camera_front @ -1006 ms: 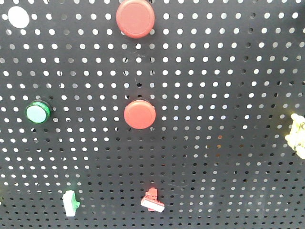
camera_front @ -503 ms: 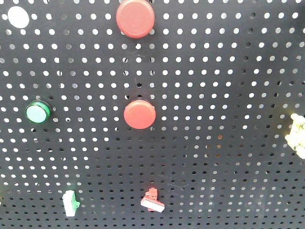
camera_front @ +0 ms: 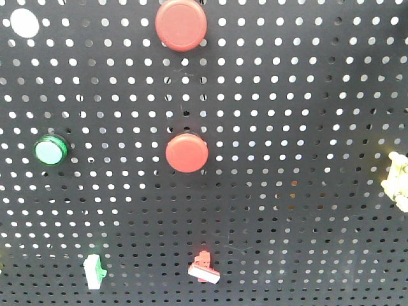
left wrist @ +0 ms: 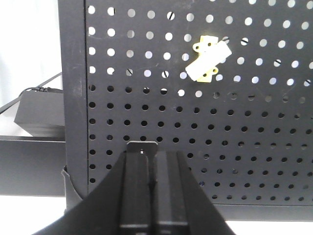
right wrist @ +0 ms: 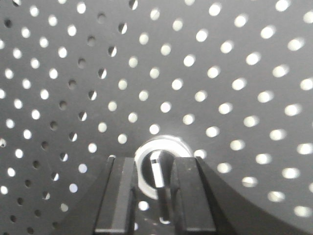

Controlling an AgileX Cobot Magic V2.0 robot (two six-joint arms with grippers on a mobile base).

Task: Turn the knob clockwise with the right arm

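In the right wrist view the knob [right wrist: 157, 172] is a black selector with a white stripe on its lever, set in a silver ring on the black pegboard [right wrist: 161, 63]. The lever stands almost vertical. My right gripper [right wrist: 154, 160] is open, with one finger on each side of the lever. The right finger lies close to the lever and the left finger stands apart from it. My left gripper [left wrist: 151, 155] is shut and empty, pointing at the lower left part of the pegboard [left wrist: 244, 147]. Neither gripper shows in the front view.
The front view shows two red push buttons [camera_front: 187, 153] [camera_front: 181, 24], a green button [camera_front: 50, 150], a small green switch [camera_front: 94, 270], a red switch [camera_front: 204, 268] and a yellowish part [camera_front: 398, 182] at the right edge. A yellowish bracket [left wrist: 208, 61] hangs above the left gripper.
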